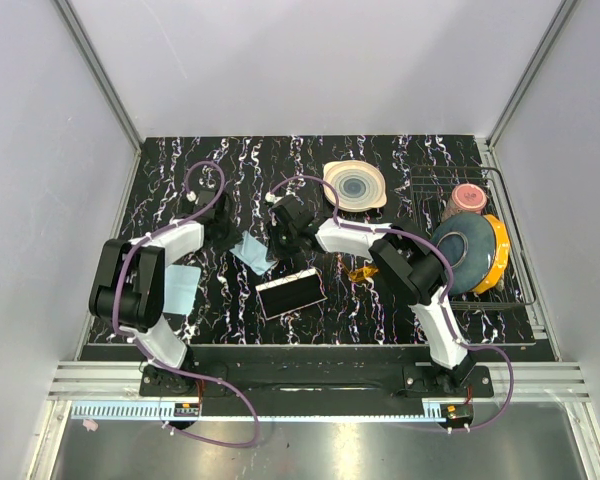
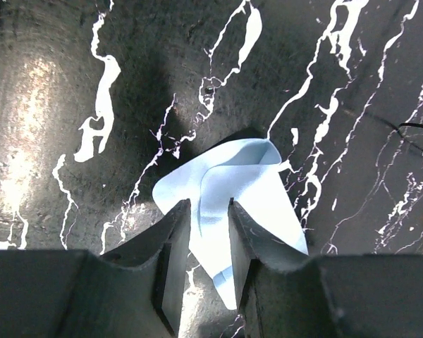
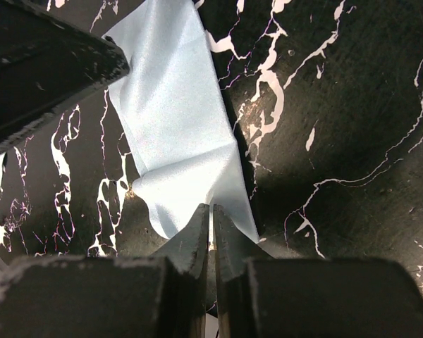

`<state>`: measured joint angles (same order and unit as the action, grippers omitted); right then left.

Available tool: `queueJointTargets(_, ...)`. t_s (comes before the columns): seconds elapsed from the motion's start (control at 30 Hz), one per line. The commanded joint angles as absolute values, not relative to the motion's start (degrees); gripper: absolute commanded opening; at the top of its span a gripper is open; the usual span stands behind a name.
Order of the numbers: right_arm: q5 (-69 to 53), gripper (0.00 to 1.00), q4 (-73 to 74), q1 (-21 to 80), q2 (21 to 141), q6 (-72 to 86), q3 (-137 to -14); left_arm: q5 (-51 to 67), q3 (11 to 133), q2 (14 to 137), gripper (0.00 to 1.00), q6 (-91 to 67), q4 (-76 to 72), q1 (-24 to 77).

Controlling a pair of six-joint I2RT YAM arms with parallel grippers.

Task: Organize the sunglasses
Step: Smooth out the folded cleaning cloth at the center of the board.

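Cloth [image 1: 250, 250] lying between two grippers, sunglasses [image 1: 363, 272] lying apart.

Top view: the sunglasses lay on the table [image 1: 380, 315], right of the case [image 1: 290, 293] and just beside the right arm, touched by neither gripper. The cloth lay between the left gripper [image 1: 229, 234] and the right gripper [image 1: 278, 247]. Left wrist: the fingers [image 2: 173, 236] stood a narrow gap apart with cloth showing in the gap; whether they pressed it could not be told. Right wrist: the fingers [image 3: 194, 236] were closed almost flat together, pinching the cloth's edge.
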<state>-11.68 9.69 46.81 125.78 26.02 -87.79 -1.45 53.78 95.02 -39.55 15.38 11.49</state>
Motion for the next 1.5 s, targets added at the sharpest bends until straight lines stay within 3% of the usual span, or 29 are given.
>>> queueJointTargets(0.0, -11.1, 0.1, 11.5, 46.3, 128.3, 25.7, -89.1, -1.4, 54.3, 95.8, 0.34, -39.1, 14.1, 12.0)
queueJointTargets(0.6, -11.3, 0.1, 12.0, 46.1, 128.8, 25.7, -89.5, -0.4, 55.5, 98.6, 0.36, -39.1, 12.6, 13.0)
queueJointTargets(0.8, -11.3, 0.1, 12.0, 46.0, 128.8, 25.7, -89.1, -0.4, 56.0, 98.2, 0.28, -39.2, 12.7, 13.4)
queueJointTargets(1.23, -11.6, 0.1, 12.0, 46.0, 128.9, 25.6, -89.0, -3.9, 56.5, 94.1, 0.21, -38.2, 14.8, 14.1)
queueJointTargets(1.47, -11.6, 0.1, 12.0, 46.0, 129.1, 25.6, -89.2, -13.5, 56.5, 90.3, 0.17, -38.5, 19.7, 15.5)
